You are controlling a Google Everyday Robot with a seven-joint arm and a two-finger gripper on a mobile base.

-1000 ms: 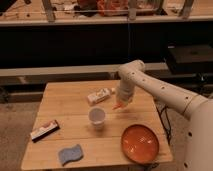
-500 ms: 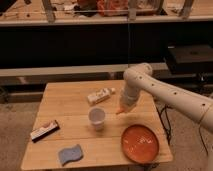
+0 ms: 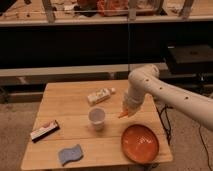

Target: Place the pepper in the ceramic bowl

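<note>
The pepper (image 3: 123, 114) is a small orange tapered object held at the tip of my gripper (image 3: 125, 111), well above the table between the cup and the bowl. My white arm (image 3: 165, 92) reaches in from the right. The ceramic bowl (image 3: 140, 143) is a wide shallow orange-red dish at the table's front right corner, below and slightly right of the pepper. The gripper is shut on the pepper, which hangs pointing down-left.
A small translucent white cup (image 3: 97, 117) stands left of the gripper. A white and tan carton (image 3: 100, 95) lies behind it. A flat bar-like packet (image 3: 44, 130) and a blue sponge (image 3: 70, 154) lie at the front left of the wooden table (image 3: 65, 110).
My gripper has moved right and toward the front of the table with the pepper, away from the carton and closer to the bowl.
</note>
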